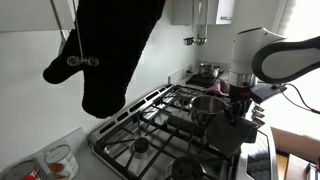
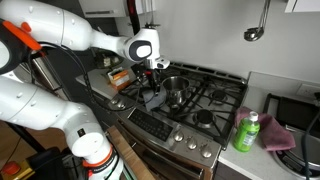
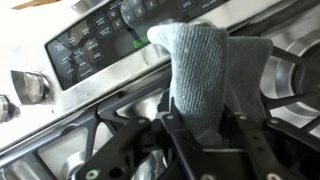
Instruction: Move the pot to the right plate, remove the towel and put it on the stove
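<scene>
Shows a gas stove (image 2: pixel 165 125) in both exterior views, steel-fronted, topped with black grates (image 2: pixel 222 92). Shows a white robot arm (image 2: pixel 80 35) reaching in over the stove's front edge. Finds a small metal pot (image 2: pixel 175 92) standing upright on the stove's grates. Judges the pot rigid, smooth and probably slippery, far heavier than cloth, and best taken by its rim. Finds a grey towel (image 3: pixel 205 70) in the wrist view, just above the stove's control panel (image 3: pixel 95 40) and front edge. Judges the towel light, soft and floppy, not fragile, apt to sag and snag on the stove's grates, and best pinched at a bunched fold. Looks like fine-woven grey fabric, gathered into one thick, rounded column. Ends at the gripper (image 3: pixel 210 128), dark fingers on either side of the towel and apparently pinching it, above the stove's front edge.
</scene>
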### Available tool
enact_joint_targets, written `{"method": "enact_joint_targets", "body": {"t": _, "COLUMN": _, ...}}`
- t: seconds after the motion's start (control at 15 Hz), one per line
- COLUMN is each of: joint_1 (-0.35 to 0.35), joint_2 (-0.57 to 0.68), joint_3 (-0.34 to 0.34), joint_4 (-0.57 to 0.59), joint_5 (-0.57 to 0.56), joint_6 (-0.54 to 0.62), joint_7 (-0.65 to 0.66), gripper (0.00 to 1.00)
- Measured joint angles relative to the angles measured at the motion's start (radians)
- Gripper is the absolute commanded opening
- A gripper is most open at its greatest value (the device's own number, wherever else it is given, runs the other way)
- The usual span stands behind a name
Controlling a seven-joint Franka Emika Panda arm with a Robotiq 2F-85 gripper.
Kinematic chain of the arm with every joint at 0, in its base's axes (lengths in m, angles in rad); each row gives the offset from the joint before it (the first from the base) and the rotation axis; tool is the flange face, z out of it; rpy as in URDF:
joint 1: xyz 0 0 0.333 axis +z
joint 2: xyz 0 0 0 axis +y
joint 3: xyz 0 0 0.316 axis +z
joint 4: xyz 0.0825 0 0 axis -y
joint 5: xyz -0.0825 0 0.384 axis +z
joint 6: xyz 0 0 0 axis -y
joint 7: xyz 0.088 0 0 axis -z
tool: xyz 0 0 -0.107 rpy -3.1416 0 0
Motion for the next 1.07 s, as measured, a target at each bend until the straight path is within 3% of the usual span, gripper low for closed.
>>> {"method": "enact_joint_targets", "body": {"t": 0.73, "joint_1": -0.09, "joint_2": -0.022, "joint_3": -0.055, "joint_4": -0.019, "joint_5": 0.0, "joint_6": 0.012, "joint_7": 0.047, "gripper": 0.11}}
{"method": "enact_joint_targets", "body": {"t": 1.07, "joint_1": -0.135, "joint_2": -0.04, "joint_3": -0.096, "joint_4": -0.05, "joint_5": 0.0, "joint_6": 0.081, "joint_7": 0.047, "gripper": 0.11}}
